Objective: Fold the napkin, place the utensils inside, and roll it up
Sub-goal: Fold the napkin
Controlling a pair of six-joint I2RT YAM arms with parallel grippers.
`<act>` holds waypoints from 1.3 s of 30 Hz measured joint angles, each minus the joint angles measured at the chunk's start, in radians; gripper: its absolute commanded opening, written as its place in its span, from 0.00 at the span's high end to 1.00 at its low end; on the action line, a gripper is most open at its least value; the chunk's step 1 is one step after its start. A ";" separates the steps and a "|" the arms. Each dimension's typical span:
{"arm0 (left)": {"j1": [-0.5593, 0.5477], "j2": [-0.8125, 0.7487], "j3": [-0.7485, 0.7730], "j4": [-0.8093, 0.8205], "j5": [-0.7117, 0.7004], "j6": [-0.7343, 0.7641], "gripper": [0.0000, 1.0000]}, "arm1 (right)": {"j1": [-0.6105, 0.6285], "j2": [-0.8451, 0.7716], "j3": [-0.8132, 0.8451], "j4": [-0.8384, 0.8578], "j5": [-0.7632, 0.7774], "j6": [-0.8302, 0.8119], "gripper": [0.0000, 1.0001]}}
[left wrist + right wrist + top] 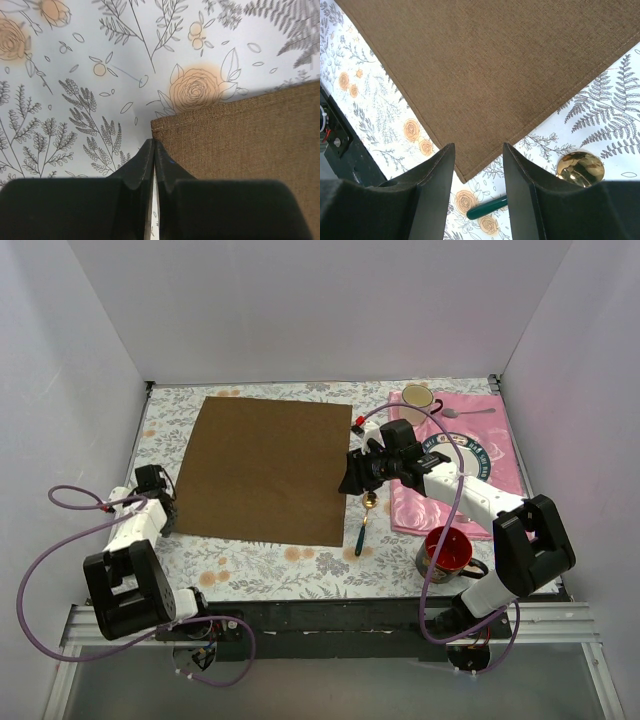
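Note:
The brown napkin [265, 465] lies flat and unfolded on the floral tablecloth. My left gripper [165, 512] is shut, and its tips [153, 143] rest at the napkin's near-left corner [235, 145] with its edge pinched between them. My right gripper [350, 480] is open above the napkin's right edge. In the right wrist view the napkin's near-right corner [485, 85] shows between the spread fingers [439, 172] of the gripper [477, 156]. The spoon lies just right of the napkin, with its gold bowl [370, 500] [580, 167] and dark green handle [360, 538] [487, 207] on the tablecloth.
A pink placemat [500, 430] at the right carries a plate [487, 452] partly under my right arm, a beige cup [417, 397] and a silver spoon [470, 412]. A red mug [448, 550] stands near the front right. White walls enclose the table.

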 measured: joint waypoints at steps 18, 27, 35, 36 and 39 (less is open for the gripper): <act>-0.260 0.008 0.213 -0.020 -0.125 0.175 1.00 | 0.000 0.000 0.000 -0.006 -0.015 0.003 0.48; -0.534 0.235 0.511 0.083 -0.169 0.285 1.00 | -0.008 -0.012 0.004 -0.077 0.044 0.003 0.48; -0.658 0.531 0.743 0.194 -0.115 0.379 1.00 | -0.072 -0.069 0.030 -0.146 0.108 -0.001 0.48; -0.671 0.563 0.775 0.203 -0.105 0.387 1.00 | -0.080 -0.074 0.033 -0.151 0.114 -0.002 0.47; -0.707 0.650 0.860 0.229 -0.075 0.415 1.00 | -0.109 -0.086 0.045 -0.174 0.133 -0.007 0.47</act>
